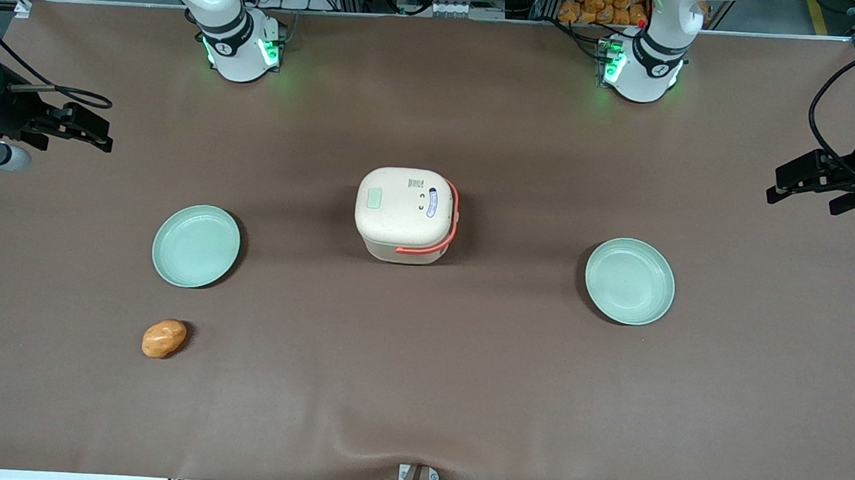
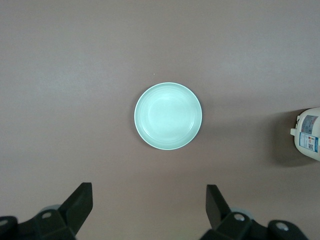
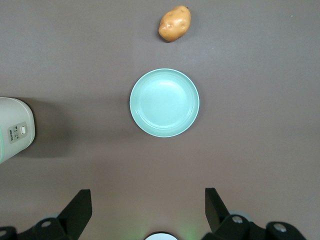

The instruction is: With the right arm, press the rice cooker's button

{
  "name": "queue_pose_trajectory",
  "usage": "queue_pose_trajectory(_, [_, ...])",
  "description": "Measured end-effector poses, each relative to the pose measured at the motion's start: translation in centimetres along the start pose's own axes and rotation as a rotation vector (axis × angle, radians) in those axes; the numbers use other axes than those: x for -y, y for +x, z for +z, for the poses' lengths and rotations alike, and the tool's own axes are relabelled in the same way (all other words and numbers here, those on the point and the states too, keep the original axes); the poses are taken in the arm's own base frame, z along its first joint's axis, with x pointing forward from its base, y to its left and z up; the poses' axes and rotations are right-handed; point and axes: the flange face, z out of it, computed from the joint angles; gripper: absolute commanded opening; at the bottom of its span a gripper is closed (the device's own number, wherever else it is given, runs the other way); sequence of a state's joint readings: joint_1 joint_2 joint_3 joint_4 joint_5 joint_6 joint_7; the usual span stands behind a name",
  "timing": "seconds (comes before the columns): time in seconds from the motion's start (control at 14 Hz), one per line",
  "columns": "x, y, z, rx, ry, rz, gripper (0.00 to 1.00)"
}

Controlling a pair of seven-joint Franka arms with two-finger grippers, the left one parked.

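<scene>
rice cooker (image 1: 407,213) | labels and printed marks present | none legible

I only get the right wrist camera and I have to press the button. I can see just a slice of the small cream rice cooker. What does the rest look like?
Observer: In the front view the small cream rounded-square rice cooker stands whole at the middle of the brown table, its coral-orange handle folded down along its edge.
Operator: I see one round mint-green plate. Any more?
Observer: Yes. A second round mint-green plate lies beside the cooker, toward the parked arm's end.
Operator: Is my gripper near the cooker?
Observer: No. The black two-finger gripper hangs open at the working arm's end, well apart from the cooker, touching nothing.
</scene>
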State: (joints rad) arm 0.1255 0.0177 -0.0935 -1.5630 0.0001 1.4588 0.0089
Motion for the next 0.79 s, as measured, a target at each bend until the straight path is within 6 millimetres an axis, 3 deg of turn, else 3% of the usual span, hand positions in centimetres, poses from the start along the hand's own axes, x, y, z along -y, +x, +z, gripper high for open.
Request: queue_pose_trajectory(0.79, [0.23,-0.18,0.14,0.016,0.005,-0.004,1.0])
